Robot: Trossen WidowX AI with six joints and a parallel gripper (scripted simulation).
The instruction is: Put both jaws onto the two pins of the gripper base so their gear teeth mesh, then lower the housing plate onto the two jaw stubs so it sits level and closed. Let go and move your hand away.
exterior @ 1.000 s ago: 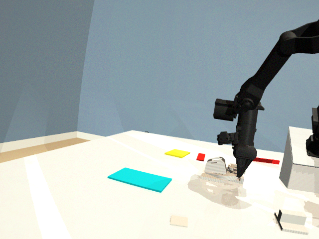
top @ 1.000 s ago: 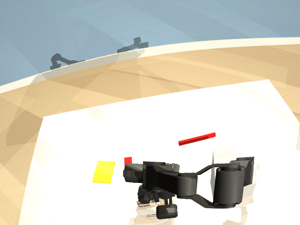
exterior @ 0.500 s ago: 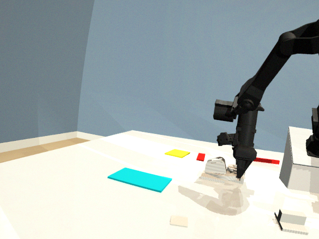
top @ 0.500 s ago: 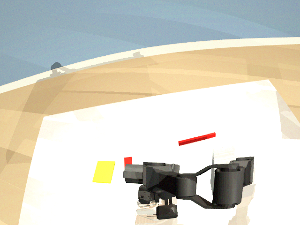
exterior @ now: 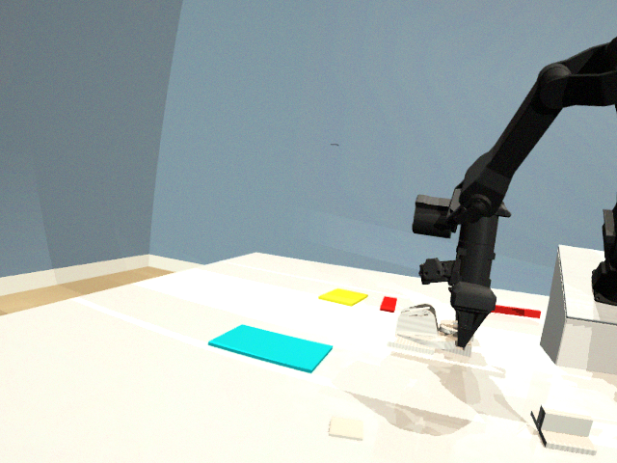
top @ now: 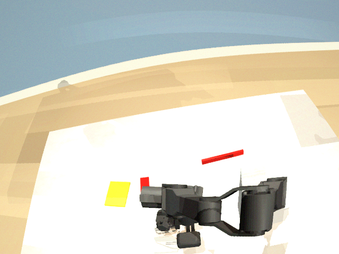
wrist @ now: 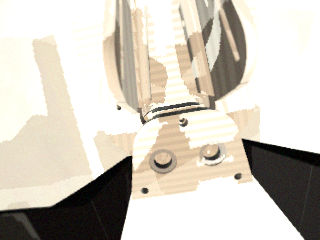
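The pale housing plate (wrist: 187, 175) lies between my fingertips, and my gripper (wrist: 183, 153) (exterior: 464, 344) is shut on it from both sides. Its two ringed holes lie over the two jaw stubs; the left stub (wrist: 162, 159) and the right stub (wrist: 212, 151) show as round ends inside the rings. The left jaw (wrist: 111, 75) and the right jaw (wrist: 245, 60) stand side by side beyond the plate, apart from each other. The gripper base (exterior: 414, 346) lies under them. The gear teeth and pins are hidden, and whether the plate is fully level cannot be told.
A yellow pad (top: 117, 193) (exterior: 343, 296), a small red block (top: 144, 183) (exterior: 388, 304) and a red bar (top: 222, 156) (exterior: 518, 311) lie behind. A cyan pad (exterior: 271, 347), a cream tile (exterior: 346, 428), a bracket (exterior: 565, 423) and a pale box (exterior: 588, 340) stand around.
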